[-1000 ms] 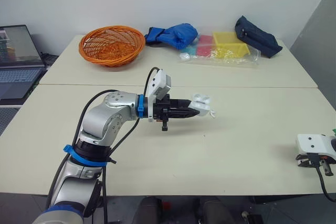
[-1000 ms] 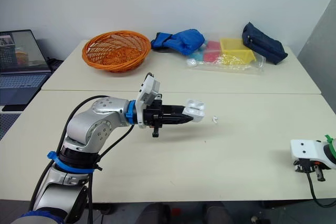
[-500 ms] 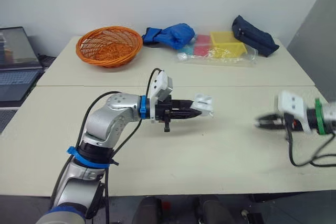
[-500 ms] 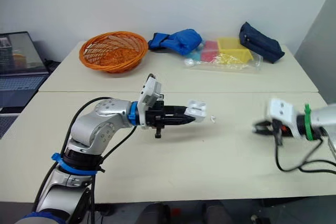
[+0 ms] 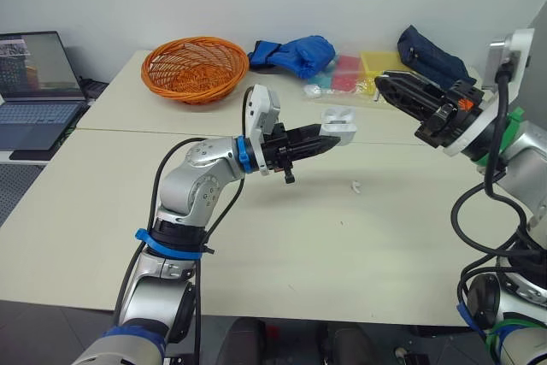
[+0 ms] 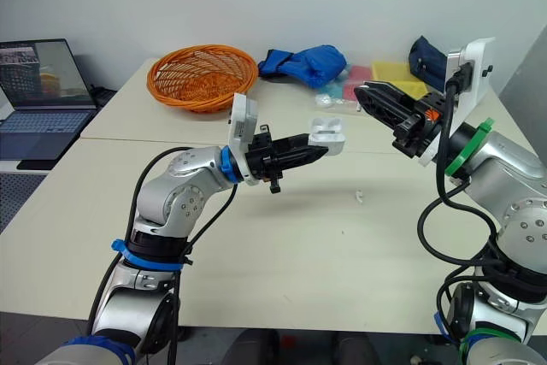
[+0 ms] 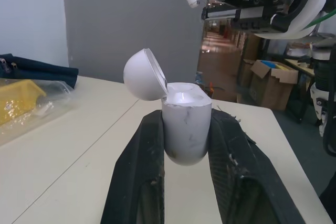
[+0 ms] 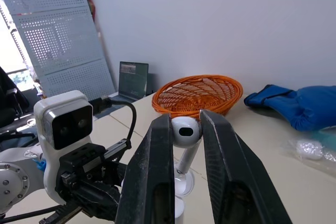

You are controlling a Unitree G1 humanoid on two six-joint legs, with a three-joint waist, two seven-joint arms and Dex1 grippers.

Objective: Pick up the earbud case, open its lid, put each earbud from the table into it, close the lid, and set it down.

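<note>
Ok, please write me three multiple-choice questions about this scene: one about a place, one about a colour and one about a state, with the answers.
1. Where does the loose earbud lie?
A. on the blue bag
B. on the near table, between the two arms
C. on the laptop

2. What colour is the basket?
A. orange
B. green
C. black

3. How is the lid of the case?
A. shut
B. lying on the table
C. open, tilted back

Answers:
1 B: it is a small white piece on the bare tabletop.
2 A: its woven wall is orange.
3 C: the left wrist view shows the lid tilted back from the case, which the jaws of the left gripper hold.
</note>
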